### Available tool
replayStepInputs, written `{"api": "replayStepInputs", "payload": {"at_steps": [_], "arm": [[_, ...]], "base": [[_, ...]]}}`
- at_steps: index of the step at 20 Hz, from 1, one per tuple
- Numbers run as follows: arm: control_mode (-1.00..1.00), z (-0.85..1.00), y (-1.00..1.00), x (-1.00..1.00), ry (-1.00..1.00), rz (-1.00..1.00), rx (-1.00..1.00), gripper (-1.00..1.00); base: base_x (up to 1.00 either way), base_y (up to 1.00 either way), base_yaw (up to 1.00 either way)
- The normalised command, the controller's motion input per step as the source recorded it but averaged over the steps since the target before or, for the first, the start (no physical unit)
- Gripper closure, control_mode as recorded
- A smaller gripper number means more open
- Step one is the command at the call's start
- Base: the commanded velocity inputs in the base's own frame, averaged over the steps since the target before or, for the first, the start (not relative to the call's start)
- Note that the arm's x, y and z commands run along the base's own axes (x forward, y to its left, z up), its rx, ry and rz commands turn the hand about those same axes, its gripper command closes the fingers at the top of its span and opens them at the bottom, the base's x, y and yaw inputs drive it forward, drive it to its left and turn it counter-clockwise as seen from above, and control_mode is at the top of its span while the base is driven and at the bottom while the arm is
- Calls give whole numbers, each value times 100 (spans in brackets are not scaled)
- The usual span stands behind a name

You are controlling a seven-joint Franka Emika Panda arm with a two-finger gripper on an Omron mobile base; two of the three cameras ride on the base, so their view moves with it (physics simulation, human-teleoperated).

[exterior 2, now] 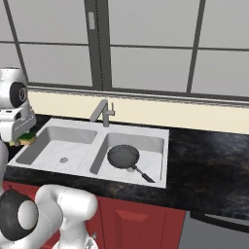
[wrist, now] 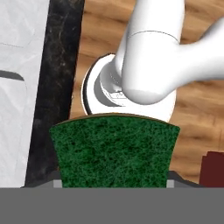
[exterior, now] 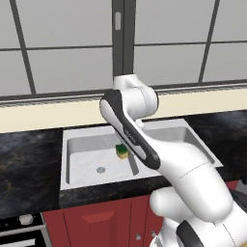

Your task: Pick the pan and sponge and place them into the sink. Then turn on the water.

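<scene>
I've got the pan (exterior 2: 124, 156) in the sink's (exterior 2: 163, 133) right basin, my gripper (exterior 2: 24, 137) clamping the sponge (exterior 2: 28, 138) above the left, water off.

The sink (exterior 2: 160, 146) is set into the counter (exterior 2: 214, 165) below the window (exterior 2: 146, 48), with the faucet (exterior 2: 101, 113) standing at its back edge between the two bowls. The pan (exterior 2: 123, 156) is laid in the right bowl, its handle turned toward the front right corner. The sponge (exterior: 122, 151) is held up over the left bowl, near that bowl's right side, with the drain (exterior: 100, 170) below and to its left. Cabinet doors (exterior: 101, 222) are placed under the counter's front edge.
</scene>
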Motion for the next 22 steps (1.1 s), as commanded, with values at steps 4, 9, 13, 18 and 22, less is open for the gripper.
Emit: {"api": "replayStepInputs", "payload": {"at_steps": [4, 9, 13, 18, 22], "arm": [[-100, 1, -57, -4, 0, -3, 1, 100], [-100, 0, -56, -5, 0, -3, 2, 100], [-100, 0, -54, -1, 1, -2, 3, 100], [-100, 1, -52, 0, 0, 0, 2, 100], [-100, 1, -52, 0, 0, 0, 1, 100]], "base": [[0, 0, 0], [0, 0, 0], [0, 0, 0], [0, 0, 0], [0, 0, 0]]}}
